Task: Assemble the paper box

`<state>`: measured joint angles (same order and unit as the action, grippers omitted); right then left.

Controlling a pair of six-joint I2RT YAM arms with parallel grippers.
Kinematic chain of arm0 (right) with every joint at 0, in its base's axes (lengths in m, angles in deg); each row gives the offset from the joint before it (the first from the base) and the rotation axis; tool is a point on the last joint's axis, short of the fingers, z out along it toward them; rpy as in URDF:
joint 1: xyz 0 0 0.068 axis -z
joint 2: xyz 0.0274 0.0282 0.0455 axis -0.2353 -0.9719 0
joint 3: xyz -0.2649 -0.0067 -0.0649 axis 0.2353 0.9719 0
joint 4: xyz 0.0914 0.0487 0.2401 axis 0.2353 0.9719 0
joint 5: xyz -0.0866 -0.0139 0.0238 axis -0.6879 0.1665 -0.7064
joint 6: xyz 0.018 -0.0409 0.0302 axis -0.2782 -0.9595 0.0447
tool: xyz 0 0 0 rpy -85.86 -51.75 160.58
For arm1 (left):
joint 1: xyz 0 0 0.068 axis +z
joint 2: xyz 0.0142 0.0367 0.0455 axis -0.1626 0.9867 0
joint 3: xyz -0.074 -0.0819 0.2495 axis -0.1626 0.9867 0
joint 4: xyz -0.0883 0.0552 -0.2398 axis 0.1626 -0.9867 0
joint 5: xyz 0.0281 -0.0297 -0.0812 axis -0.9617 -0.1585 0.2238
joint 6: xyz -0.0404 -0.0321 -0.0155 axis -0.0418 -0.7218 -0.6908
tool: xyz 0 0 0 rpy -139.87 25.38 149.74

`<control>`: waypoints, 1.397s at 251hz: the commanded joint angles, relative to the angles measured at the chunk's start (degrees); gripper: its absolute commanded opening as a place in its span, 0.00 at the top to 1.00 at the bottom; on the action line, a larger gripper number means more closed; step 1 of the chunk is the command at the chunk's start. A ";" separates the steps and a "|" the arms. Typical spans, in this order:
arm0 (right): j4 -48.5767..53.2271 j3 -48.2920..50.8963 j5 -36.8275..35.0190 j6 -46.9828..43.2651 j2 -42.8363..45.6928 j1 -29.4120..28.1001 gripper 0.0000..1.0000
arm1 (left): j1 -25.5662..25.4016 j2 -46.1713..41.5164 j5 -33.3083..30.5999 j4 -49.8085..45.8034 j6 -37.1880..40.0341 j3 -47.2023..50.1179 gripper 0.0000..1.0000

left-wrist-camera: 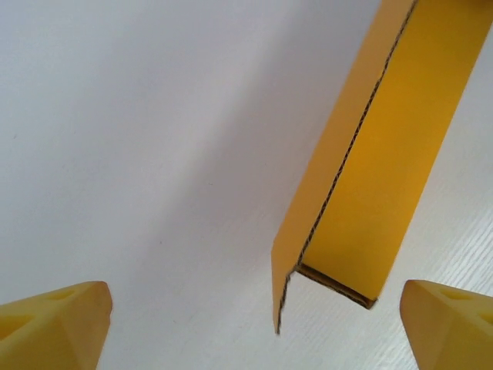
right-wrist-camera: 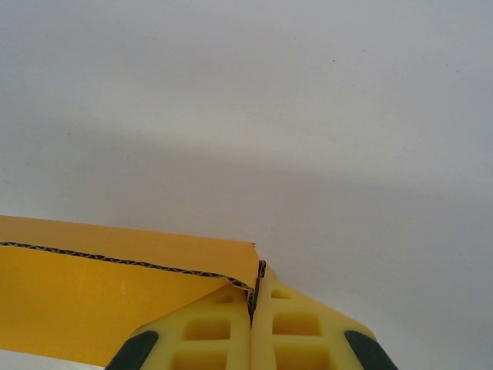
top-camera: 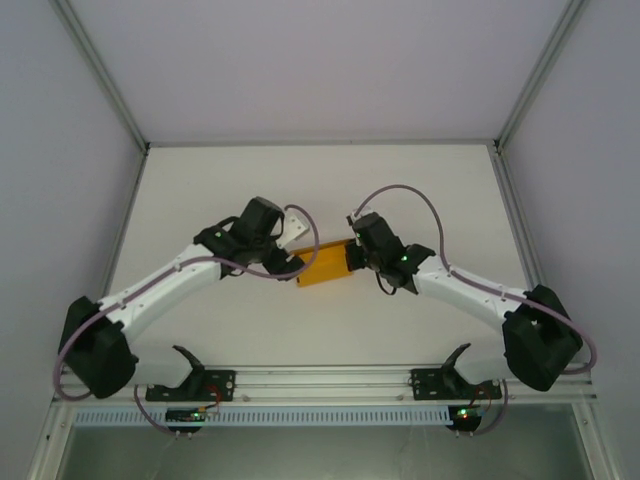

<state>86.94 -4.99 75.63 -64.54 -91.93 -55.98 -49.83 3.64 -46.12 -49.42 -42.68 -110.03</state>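
The paper box is near the middle of the counter and looks only partly formed. It is smooth orange-yellow card with a corrugated core, one wall folded up along a crease and the end open. The right gripper pinches a card edge between pressed-together fingers. The left gripper is spread wide, touching nothing.
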 commanded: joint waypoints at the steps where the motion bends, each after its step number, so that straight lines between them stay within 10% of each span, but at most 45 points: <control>1: 5.79 -1.57 -0.38 2.20 -1.38 -0.43 1.00 | 0.38 -2.44 -0.14 2.66 -9.24 1.86 0.22; 114: 5.45 -2.45 1.41 2.33 -2.10 -0.52 1.00 | 0.98 1.16 3.02 2.17 -11.57 1.47 0.62; 263: 5.82 -2.19 2.39 2.28 -1.83 -0.74 1.00 | 1.54 3.55 3.15 3.34 -11.91 0.73 0.83; 350: 4.73 -0.98 -9.85 6.04 -2.18 -6.14 1.00 | 1.87 6.41 7.98 -1.35 -32.91 -3.77 1.00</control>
<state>89.26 -6.76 71.85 -61.51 -93.03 -59.21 -48.19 8.18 -42.78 -49.22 -64.25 -109.98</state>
